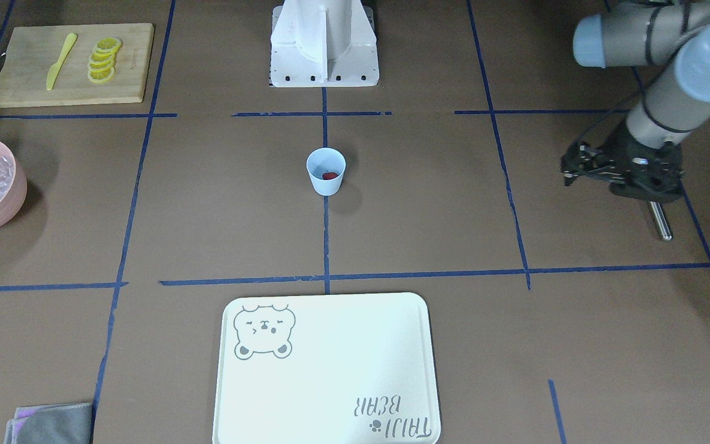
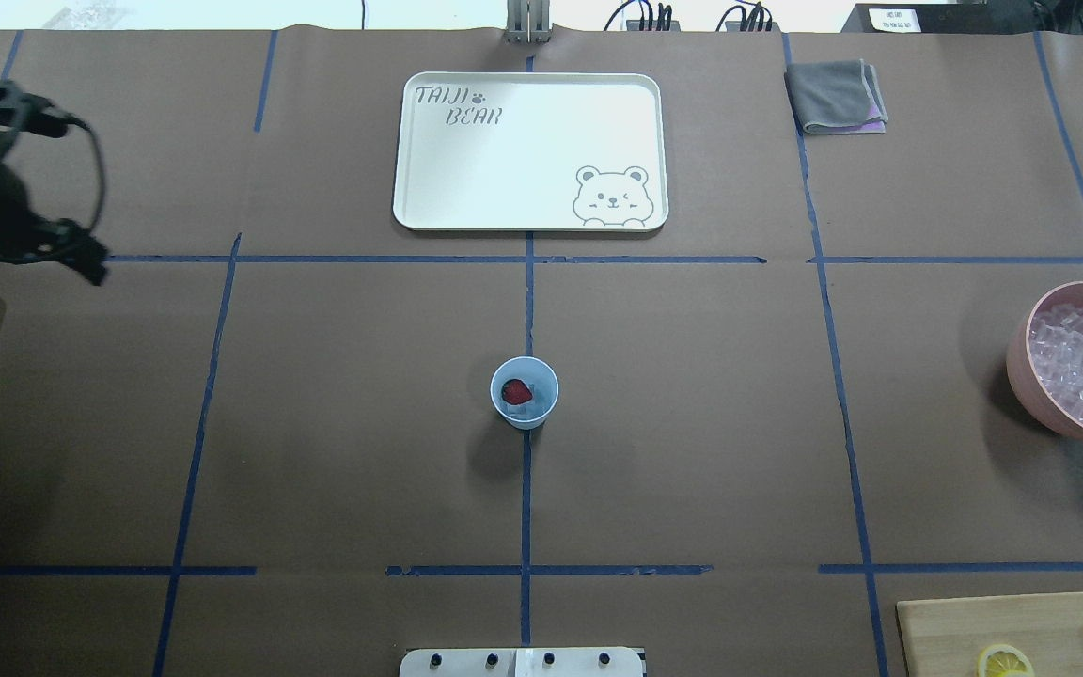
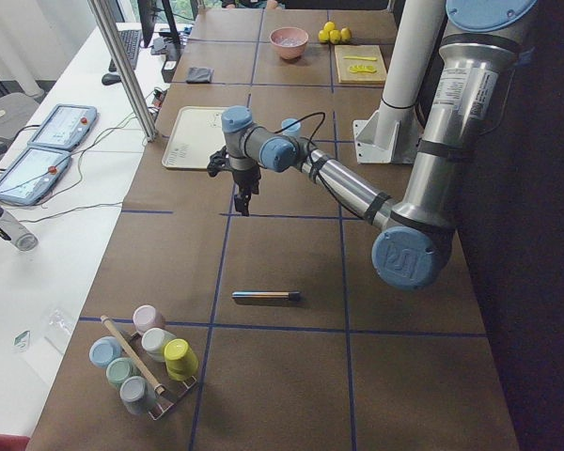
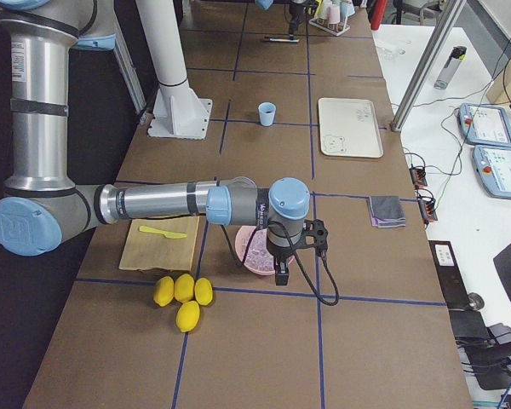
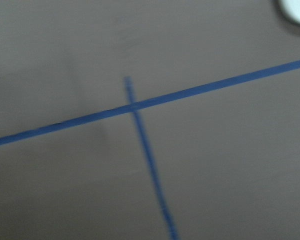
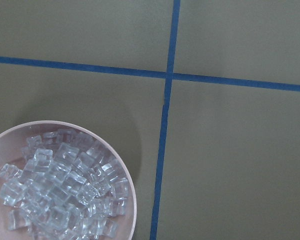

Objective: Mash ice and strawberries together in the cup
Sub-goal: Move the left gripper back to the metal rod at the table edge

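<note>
One cup [image 2: 524, 393] stands on the centre tape line at mid-table, holding one strawberry [image 2: 516, 391]; the ice [image 6: 60, 185] lies heaped in one pink bowl [image 6: 131, 200], too many cubes to count; one steel rod [image 1: 660, 221] lies on the table near the left gripper [image 3: 244, 202], whose jaws are open; only the exterior right view shows four whole lemons [image 4: 181, 296] and the right gripper [image 4: 282, 274] just beside the bowl, jaws likewise open.
</note>
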